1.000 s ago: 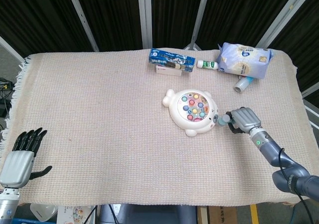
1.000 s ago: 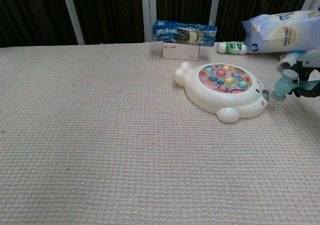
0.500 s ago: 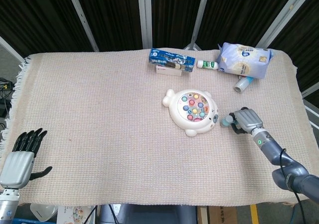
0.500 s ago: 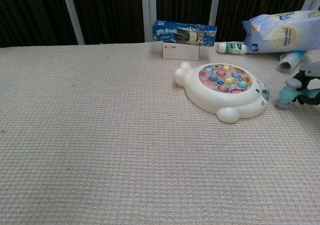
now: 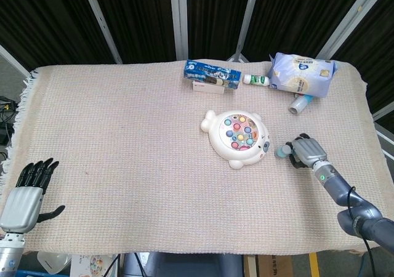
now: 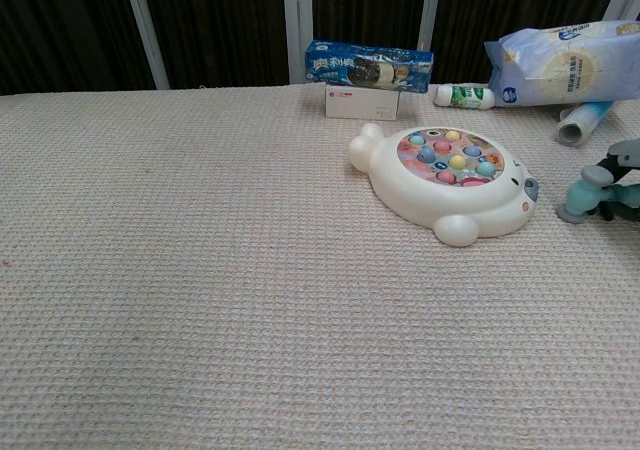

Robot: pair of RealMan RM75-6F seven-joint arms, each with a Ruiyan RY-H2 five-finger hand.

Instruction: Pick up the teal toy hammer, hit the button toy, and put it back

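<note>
The right hand (image 5: 307,150) lies low near the table's right edge, its fingers curled around the handle of the teal hammer (image 6: 585,192), whose head rests on the cloth (image 5: 123,141) just right of the button toy (image 5: 237,137). The left hand (image 5: 24,194) hangs off the front left corner, fingers straight and slightly spread, holding nothing. Black curtains (image 5: 49,18) hang behind. Along the far edge lie a blue packet (image 5: 212,75), a small bottle (image 5: 257,79) and a pale bag (image 5: 303,73).
</note>
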